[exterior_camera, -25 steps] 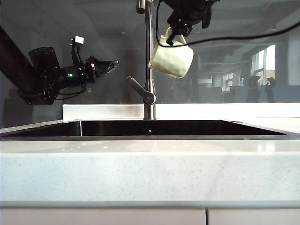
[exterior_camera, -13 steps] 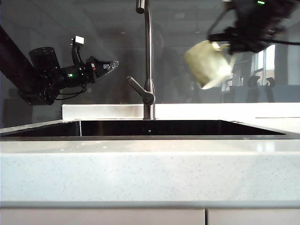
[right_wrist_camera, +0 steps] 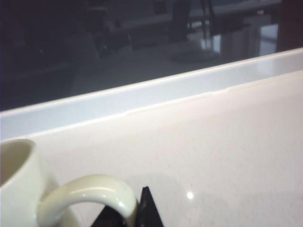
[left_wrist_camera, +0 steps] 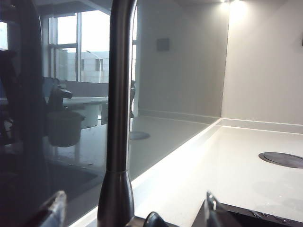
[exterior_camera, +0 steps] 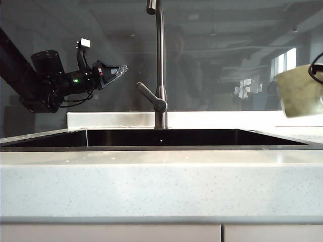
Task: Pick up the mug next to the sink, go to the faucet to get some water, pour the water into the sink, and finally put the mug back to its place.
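You have the mug (exterior_camera: 302,91) at the far right edge of the exterior view, carried clear of the sink (exterior_camera: 161,137) and hanging above the pale bench (exterior_camera: 161,186) to the sink's right, not yet set down. The right tool (right_wrist_camera: 137,210) is clenched on the mug's loop handle; its wrist view shows the handle curving into the dark fingertips, with the mug's open mouth beside it and bare bench beneath. What your coming move turns on: the mug's resting place lies straight below the right tool, so judging from this the descent is downward onto the bench, with the mug's axis brought upright; in the exterior view it looks a little tilted, though the frame cuts it off and I cannot tell how much. Your left tool (exterior_camera: 120,69) hangs released and empty well to the left of the faucet (exterior_camera: 160,65), fingers pointing at its stem; the right arm is the only one placed to finish.
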Action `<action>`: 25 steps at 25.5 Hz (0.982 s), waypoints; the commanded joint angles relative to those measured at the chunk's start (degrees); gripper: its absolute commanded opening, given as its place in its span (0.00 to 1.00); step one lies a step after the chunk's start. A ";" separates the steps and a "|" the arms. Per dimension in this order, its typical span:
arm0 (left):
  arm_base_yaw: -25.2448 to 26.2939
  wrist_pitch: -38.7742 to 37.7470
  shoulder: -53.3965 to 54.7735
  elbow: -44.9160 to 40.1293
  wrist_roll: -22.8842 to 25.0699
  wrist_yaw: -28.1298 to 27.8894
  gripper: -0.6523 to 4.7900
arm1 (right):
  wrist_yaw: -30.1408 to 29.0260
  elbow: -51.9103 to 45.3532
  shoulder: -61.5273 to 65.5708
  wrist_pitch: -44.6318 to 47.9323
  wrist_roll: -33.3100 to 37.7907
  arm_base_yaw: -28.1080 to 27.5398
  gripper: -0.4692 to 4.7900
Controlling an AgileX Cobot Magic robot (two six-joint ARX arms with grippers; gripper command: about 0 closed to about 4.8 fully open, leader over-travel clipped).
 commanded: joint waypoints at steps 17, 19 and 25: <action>-0.76 0.70 -0.39 0.17 -0.17 0.00 0.80 | -1.75 -0.39 11.50 15.34 4.83 0.09 0.09; -0.76 0.70 -0.39 0.17 -0.17 0.00 0.80 | -1.81 -0.39 11.61 15.28 5.79 0.11 0.09; -0.76 0.70 -0.39 0.17 -0.20 0.02 0.80 | -2.34 -0.39 11.61 15.04 5.31 0.39 0.09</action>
